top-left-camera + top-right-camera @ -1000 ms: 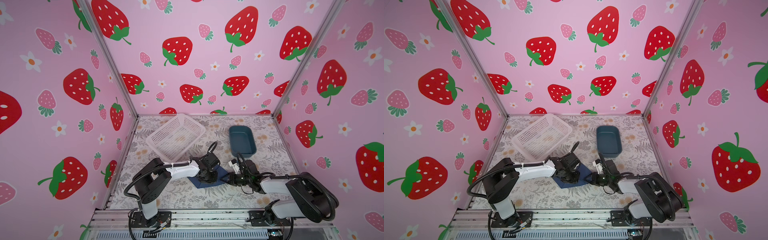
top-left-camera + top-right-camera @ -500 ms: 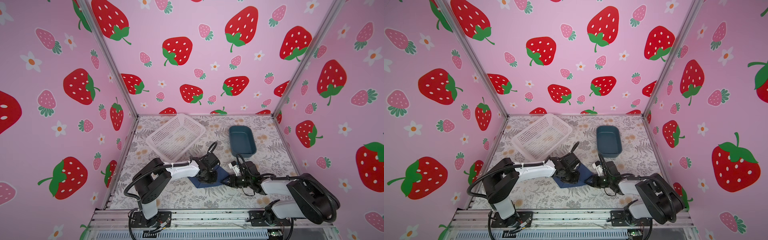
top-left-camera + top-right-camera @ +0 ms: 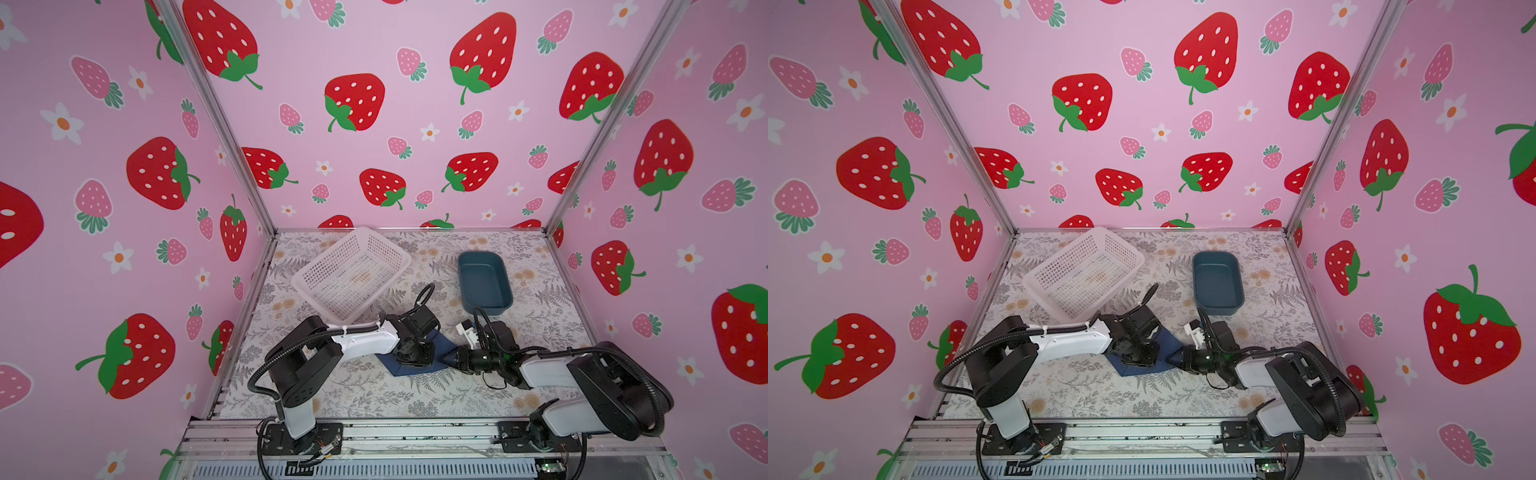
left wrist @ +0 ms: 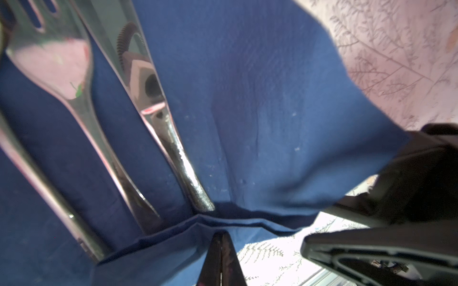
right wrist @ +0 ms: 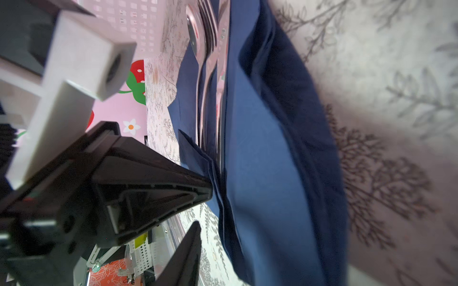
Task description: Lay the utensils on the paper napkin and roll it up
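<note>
floral tabletop (image 3: 374, 399), strawberry walls (image 3: 415, 174). left gripper (image 4: 220, 237) is closed, tips against the paper napkin (image 4: 260, 99) at its folded edge; whether it pinches i cannot tell. right gripper (image 5: 204, 206) stands parted, one finger touching that fold. three utensils (image 4: 81, 104) lie on the napkin beside the raised flap. best: draw the flap snug over the handles before rolling. one napkin, one basket (image 3: 353, 270), one tray (image 3: 484, 282).
</note>
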`<state>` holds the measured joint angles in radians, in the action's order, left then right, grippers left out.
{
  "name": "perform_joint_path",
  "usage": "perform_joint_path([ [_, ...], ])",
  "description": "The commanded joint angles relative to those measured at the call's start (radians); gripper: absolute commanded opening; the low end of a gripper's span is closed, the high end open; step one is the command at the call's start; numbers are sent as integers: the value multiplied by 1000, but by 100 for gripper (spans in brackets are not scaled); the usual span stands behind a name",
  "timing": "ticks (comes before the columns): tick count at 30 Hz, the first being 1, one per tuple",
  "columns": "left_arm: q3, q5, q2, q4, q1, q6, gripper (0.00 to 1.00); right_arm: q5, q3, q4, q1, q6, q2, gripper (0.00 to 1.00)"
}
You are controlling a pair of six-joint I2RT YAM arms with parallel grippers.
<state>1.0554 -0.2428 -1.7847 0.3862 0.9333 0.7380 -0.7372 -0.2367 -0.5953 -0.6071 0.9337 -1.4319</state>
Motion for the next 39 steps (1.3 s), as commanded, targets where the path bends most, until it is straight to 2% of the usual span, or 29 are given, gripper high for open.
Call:
perform_joint_path([
  [1, 18, 16, 29, 19, 3, -1, 7, 14, -19, -26, -9, 11, -8, 33],
  [7, 17, 12, 37, 10, 3, -6, 7, 29, -35, -11, -32, 5, -20, 26],
  [21, 11, 18, 31, 5, 2, 4, 7, 104, -74, 46, -101, 29, 24, 28],
  [26, 0, 23, 30, -2, -2, 17, 7, 133, -85, 46, -125, 55, 40, 25],
  [31, -27, -9, 40, -44, -13, 36, 7, 140, -105, 45, -156, 70, 40, 31],
  [39, -52, -8, 84, -68, -28, 44, 7, 168, -108, 43, -185, 88, 36, 32],
])
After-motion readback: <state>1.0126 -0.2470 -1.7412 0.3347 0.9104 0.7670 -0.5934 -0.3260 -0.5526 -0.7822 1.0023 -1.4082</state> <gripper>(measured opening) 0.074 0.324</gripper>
